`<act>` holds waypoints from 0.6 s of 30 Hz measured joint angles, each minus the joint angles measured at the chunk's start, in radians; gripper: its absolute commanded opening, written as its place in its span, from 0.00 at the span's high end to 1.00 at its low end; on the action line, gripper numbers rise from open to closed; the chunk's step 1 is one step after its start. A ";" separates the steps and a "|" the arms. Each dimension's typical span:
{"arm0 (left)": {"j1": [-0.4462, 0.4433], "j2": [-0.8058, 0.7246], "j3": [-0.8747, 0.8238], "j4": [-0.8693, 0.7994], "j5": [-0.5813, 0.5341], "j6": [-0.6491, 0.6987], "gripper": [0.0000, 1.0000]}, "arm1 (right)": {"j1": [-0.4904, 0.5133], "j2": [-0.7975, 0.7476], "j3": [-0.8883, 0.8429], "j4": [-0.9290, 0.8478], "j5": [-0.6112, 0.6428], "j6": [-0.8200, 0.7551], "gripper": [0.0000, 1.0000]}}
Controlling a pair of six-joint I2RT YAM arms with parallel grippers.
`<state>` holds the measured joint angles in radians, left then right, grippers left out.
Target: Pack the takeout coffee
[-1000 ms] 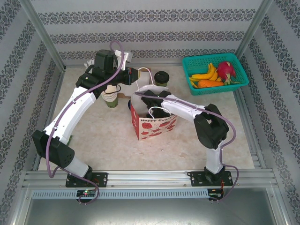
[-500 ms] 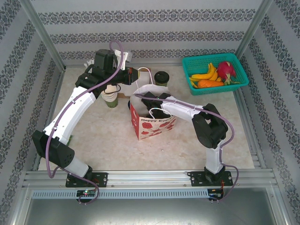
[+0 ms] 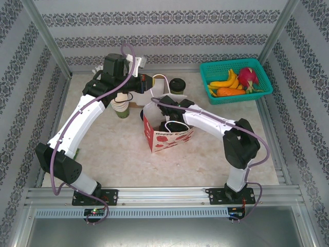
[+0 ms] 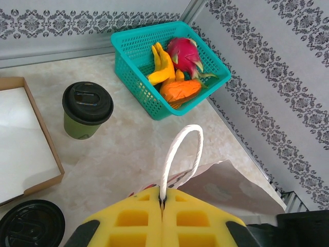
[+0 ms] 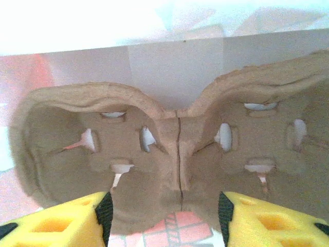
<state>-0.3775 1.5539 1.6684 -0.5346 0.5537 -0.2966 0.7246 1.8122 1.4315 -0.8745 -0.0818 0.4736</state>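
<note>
Takeout coffee [image 4: 86, 110] stands beyond bag [image 3: 167, 138]; left claw [image 4: 162, 206] pinches handle [image 4: 180, 154].

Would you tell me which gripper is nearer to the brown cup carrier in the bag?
Right. The right gripper is open right in front of the cup carrier, down inside the paper bag; the left gripper is above, shut on the bag's rope handle.

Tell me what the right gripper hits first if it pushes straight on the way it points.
The brown pulp cup carrier, lying right ahead of the open right gripper inside the paper bag, whose wall stands behind it. How near the carrier is remains unclear.
</note>
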 measured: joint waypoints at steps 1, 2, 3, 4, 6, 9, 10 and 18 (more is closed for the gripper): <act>0.000 0.000 0.000 0.000 0.000 0.001 1.00 | 0.000 -0.008 0.000 -0.002 0.008 -0.005 0.82; 0.000 0.000 0.000 0.000 0.002 0.002 1.00 | 0.000 -0.014 0.000 -0.005 0.015 -0.009 0.97; 0.000 0.000 0.000 0.000 0.004 0.004 1.00 | 0.000 -0.015 0.000 -0.009 0.022 -0.013 1.00; 0.000 0.000 0.000 0.000 0.004 0.005 1.00 | 0.000 -0.014 0.000 -0.012 0.027 -0.014 1.00; 0.000 0.001 0.000 0.000 0.004 0.005 1.00 | 0.000 -0.010 -0.004 -0.015 0.029 -0.032 1.00; 0.000 0.003 0.000 0.000 0.004 0.008 1.00 | 0.000 0.008 -0.014 -0.018 0.022 -0.050 1.00; 0.000 0.005 0.000 0.000 0.004 0.008 1.00 | 0.000 0.019 -0.014 -0.021 0.019 -0.055 1.00; 0.000 0.009 0.000 -0.004 0.004 0.009 1.00 | -0.001 0.097 -0.013 -0.025 0.018 -0.059 1.00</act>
<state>-0.3775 1.5631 1.6684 -0.5385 0.5579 -0.2878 0.7238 1.9095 1.4185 -0.8993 -0.0635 0.4149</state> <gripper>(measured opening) 0.051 0.067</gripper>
